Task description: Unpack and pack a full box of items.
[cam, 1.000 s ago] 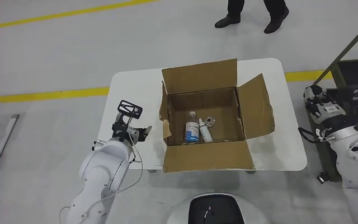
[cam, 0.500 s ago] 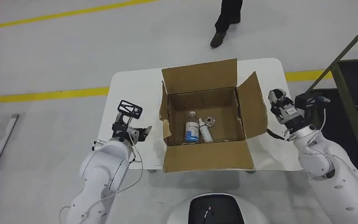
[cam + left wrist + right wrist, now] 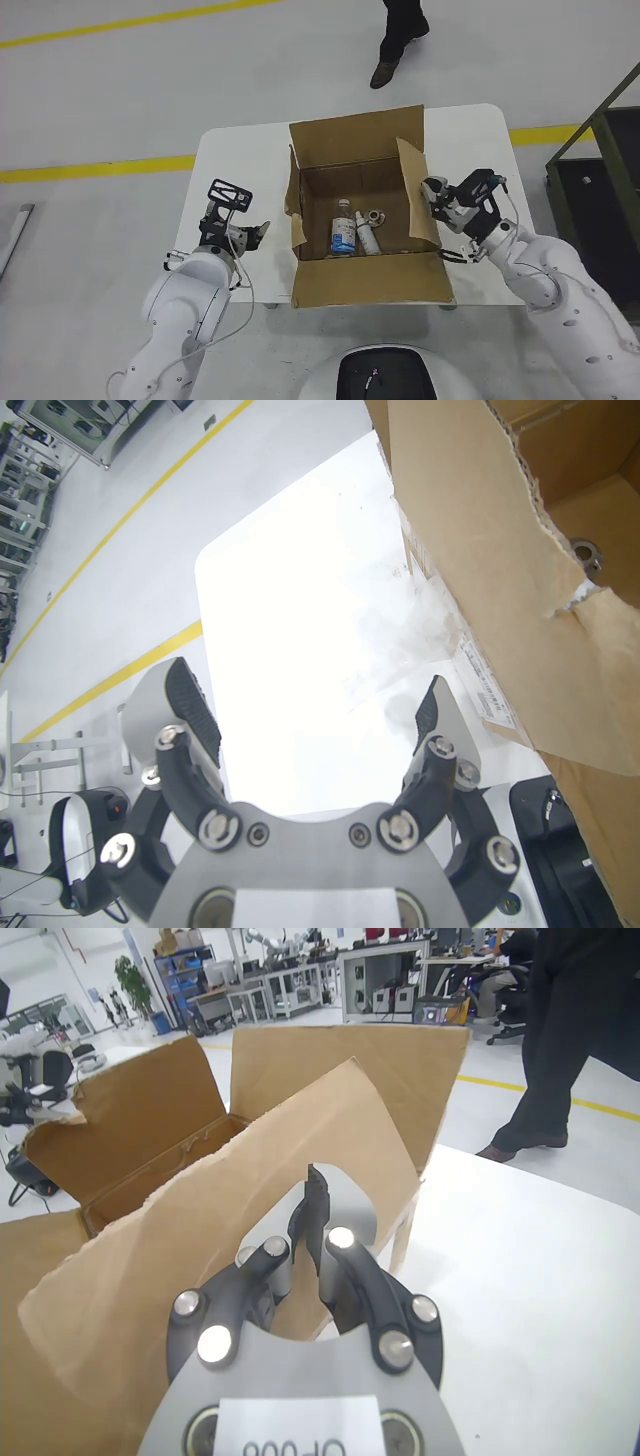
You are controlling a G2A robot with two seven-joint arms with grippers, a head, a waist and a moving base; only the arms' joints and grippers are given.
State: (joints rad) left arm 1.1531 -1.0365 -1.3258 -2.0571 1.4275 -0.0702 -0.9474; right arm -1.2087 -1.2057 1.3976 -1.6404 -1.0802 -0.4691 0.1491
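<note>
An open cardboard box (image 3: 370,281) stands on the white table (image 3: 250,160). On its floor lie a bottle with a blue label (image 3: 343,233), a small white bottle (image 3: 368,239) and a metal ring part (image 3: 375,214). My right gripper (image 3: 433,192) is shut and rests against the outer face of the box's right flap (image 3: 416,200), which is tilted up over the opening. In the right wrist view the flap (image 3: 200,1238) rises just beyond the gripper (image 3: 314,1200). My left gripper (image 3: 305,680) hangs open above bare table beside the box's left wall (image 3: 500,600), holding nothing.
A dark cart with a green frame (image 3: 600,170) stands off the table's right end. Bare table lies to the left of the box and to the right behind my right arm. The back flap (image 3: 357,135) and front flap lie folded outward.
My right arm has swung in from the far right to the box. The right flap, earlier spread outward, now stands tilted inward. The left arm has kept still.
</note>
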